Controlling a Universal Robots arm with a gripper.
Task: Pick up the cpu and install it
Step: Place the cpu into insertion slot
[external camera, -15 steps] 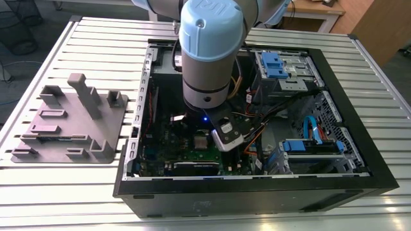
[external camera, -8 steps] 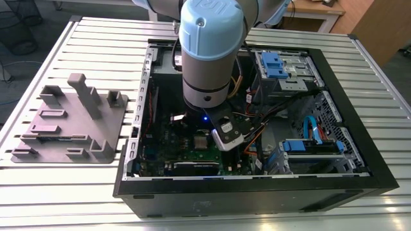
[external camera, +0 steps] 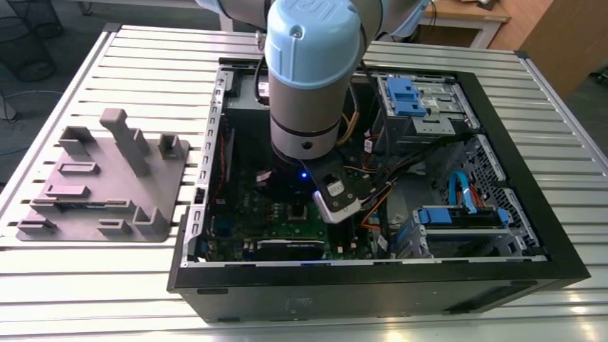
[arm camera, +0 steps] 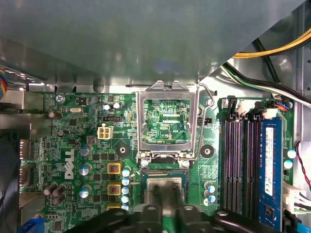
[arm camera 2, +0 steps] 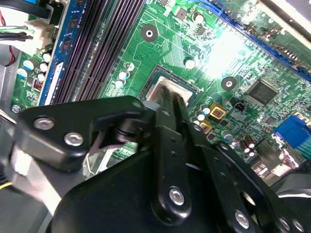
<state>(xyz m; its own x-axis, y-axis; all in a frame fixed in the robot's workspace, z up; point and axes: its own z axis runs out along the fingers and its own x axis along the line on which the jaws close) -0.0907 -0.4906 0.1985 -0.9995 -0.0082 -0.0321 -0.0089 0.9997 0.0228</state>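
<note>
One arm [external camera: 309, 85]: reaching straight down into the open computer case [external camera: 532, 263], above the middle of the board [arm camera: 87, 141].
Gripper [arm camera 2: 171, 99]: low over the socket, right at the cpu's top face; nearly closed.
Cpu [arm camera: 165, 182]: silver-grey square lying in the socket seat near the board's middle, just beside the hinge edge of the metal frame.
Metal frame [arm camera: 167, 124]: folded open, clear of the seat.
Memory slots [arm camera: 238, 160]: beside the socket, toward one board edge.
Tray [external camera: 95, 185]: on the table beside the case, at the exterior view's left.
Risk: probably bent socket pins, caused by a tilted or off-square chip pressed down; possibly a shifted chip, caused by a dragging release.
</note>
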